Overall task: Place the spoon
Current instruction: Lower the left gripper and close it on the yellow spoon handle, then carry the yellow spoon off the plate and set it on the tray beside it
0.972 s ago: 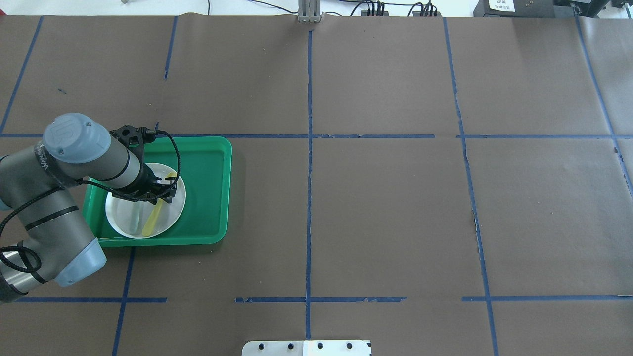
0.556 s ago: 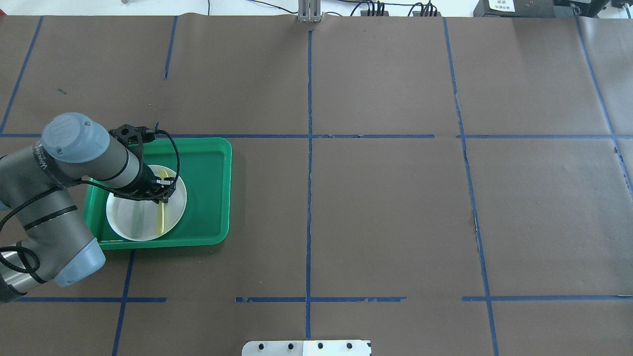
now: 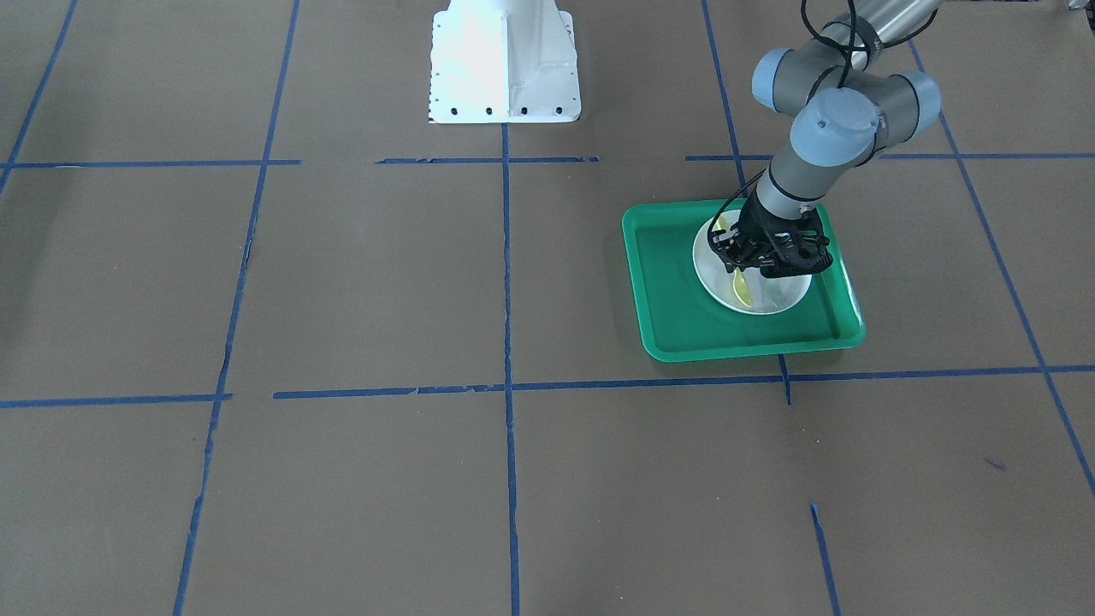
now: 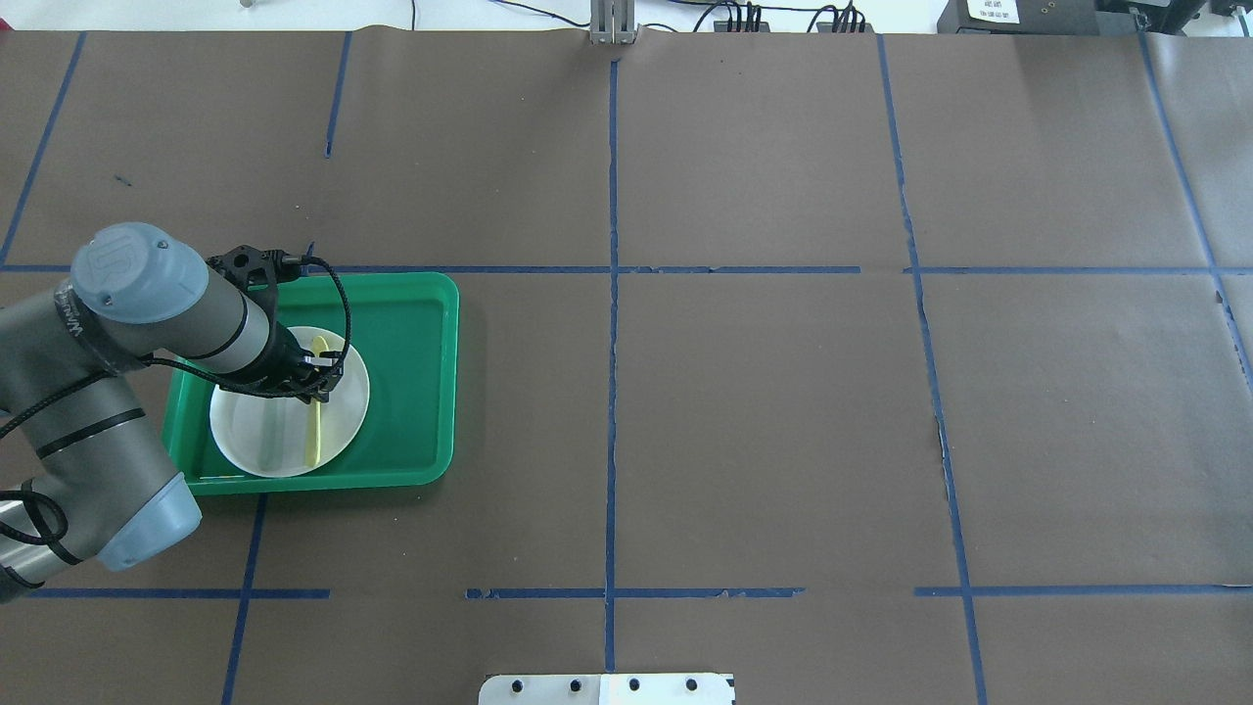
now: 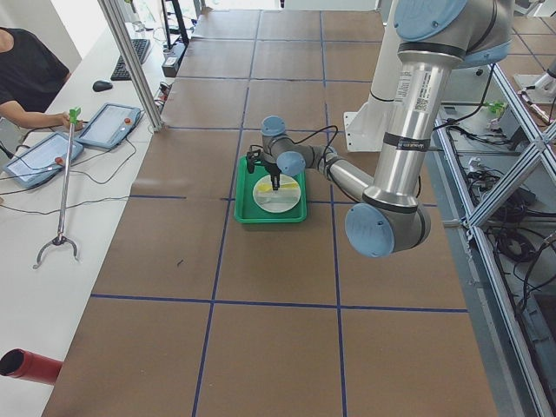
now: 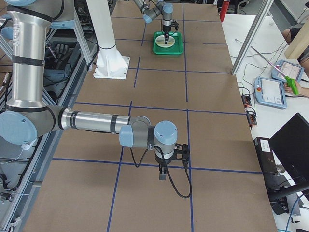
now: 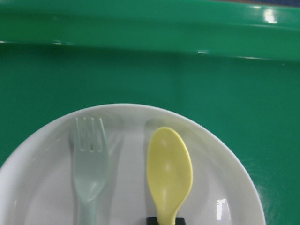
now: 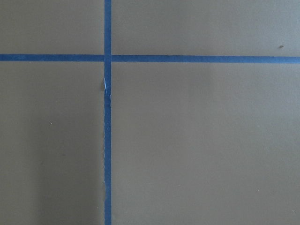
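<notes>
The pale yellow spoon [image 4: 313, 431] lies flat on a white plate [image 4: 240, 431] inside a green tray [image 4: 411, 372], parallel to a translucent fork [image 4: 271, 431] on its left. My left gripper [image 4: 318, 377] stands over the plate, shut on the spoon's handle near the bowl. In the left wrist view the spoon's bowl [image 7: 168, 168] points to the tray's far wall, and a black fingertip [image 7: 164, 220] sits on its neck. The fork [image 7: 90, 173] lies beside it. My right gripper [image 6: 162, 176] hangs over bare table far from the tray; I cannot tell whether it is open.
The tray [image 3: 676, 316] sits on brown paper marked with blue tape lines. The white robot base [image 3: 505, 64] stands at the table's near edge. The right wrist view shows only paper and a tape cross [image 8: 108, 58].
The spoon has swung from slanted to straight, now parallel to the fork on the plate. My left arm has risen slightly.
</notes>
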You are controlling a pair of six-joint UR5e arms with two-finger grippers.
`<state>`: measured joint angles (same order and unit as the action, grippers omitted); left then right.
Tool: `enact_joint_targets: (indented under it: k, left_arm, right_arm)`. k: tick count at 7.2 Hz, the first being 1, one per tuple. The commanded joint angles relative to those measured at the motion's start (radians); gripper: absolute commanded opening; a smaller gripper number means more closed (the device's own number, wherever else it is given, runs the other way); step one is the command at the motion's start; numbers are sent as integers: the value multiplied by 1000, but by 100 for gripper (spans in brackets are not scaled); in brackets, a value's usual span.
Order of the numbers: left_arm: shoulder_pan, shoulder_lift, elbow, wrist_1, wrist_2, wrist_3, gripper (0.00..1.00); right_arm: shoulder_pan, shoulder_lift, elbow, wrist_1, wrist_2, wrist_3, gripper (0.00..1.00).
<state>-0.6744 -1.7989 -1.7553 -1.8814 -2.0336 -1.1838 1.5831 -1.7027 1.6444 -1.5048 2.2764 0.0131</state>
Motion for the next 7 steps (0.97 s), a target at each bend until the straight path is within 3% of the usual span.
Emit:
enact_joint_targets:
  k: [1, 4, 7]
  left_arm:
    - [-10, 22, -76, 28, -2, 10, 1]
    - [-80, -16, -249, 330, -2, 147, 0]
    - [-77, -103, -205, 337, -3, 89, 0]
  right_arm:
    - [0, 0, 0, 1, 0, 1, 100]
    - [0, 0, 0, 0, 0, 1, 100]
    - [0, 0, 0, 0, 0, 1, 100]
